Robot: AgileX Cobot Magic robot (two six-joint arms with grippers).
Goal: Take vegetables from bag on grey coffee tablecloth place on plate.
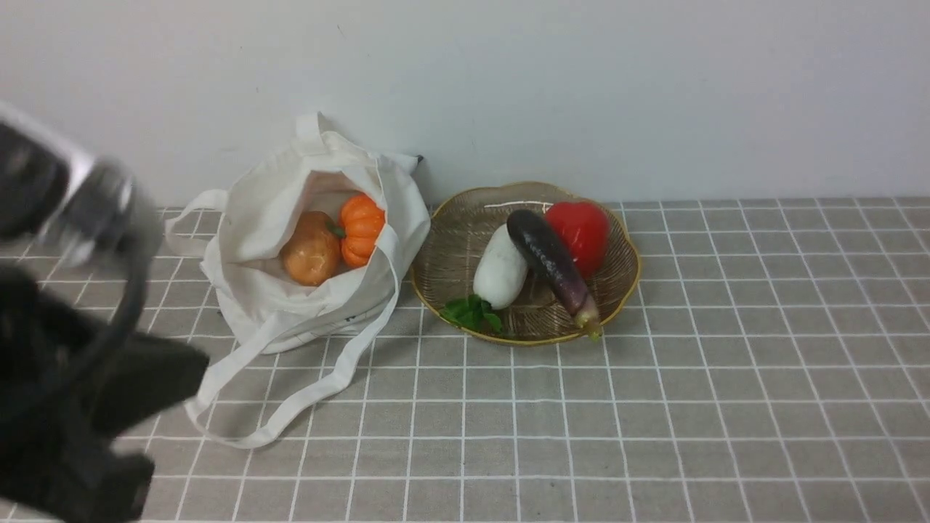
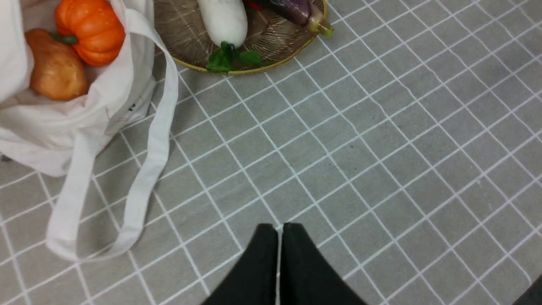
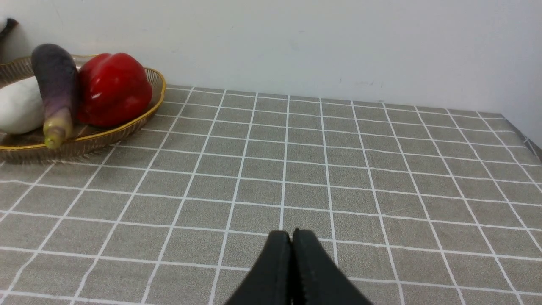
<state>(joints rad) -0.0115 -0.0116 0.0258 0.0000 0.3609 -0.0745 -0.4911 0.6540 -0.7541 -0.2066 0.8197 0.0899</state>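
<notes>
Beyond the closed, unladen left gripper (image 2: pixel 279 231) lies the grid-lined tablecloth (image 1: pixel 697 407); farther forward slumps the white bag (image 1: pixel 240 250), still holding the pumpkin (image 1: pixel 361 230) and tan-orange vegetable (image 1: pixel 311 249). To the gripper's right, the plate (image 1: pixel 454 240) carries the eggplant (image 1: pixel 551 258) (glossy, stem over the rim). The right gripper (image 3: pixel 292 237) is closed too.
</notes>
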